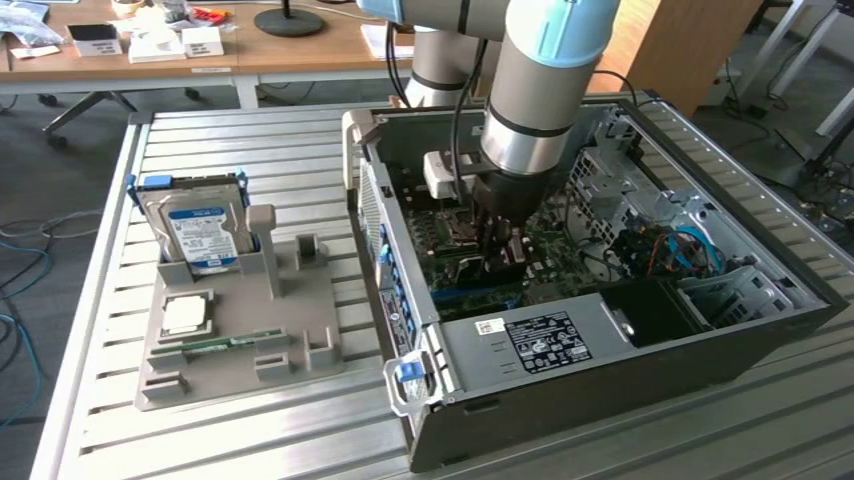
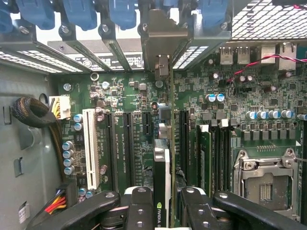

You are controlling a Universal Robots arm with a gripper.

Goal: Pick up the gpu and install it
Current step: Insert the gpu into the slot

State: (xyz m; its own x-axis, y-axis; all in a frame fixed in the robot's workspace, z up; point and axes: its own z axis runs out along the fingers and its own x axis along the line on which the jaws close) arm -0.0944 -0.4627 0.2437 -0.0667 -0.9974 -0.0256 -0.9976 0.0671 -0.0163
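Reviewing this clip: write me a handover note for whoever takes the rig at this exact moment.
Gripper: fingers shut on the gpu, inside the open computer case.
Position: card held on edge over the motherboard slots, its bracket at the rear openings.
Done: picked up and brought into the case.
Left: seating cannot be confirmed; not yet released.

Exterior camera looks down from high over the table and open computer case; wrist camera faces close onto the motherboard, shared by both.
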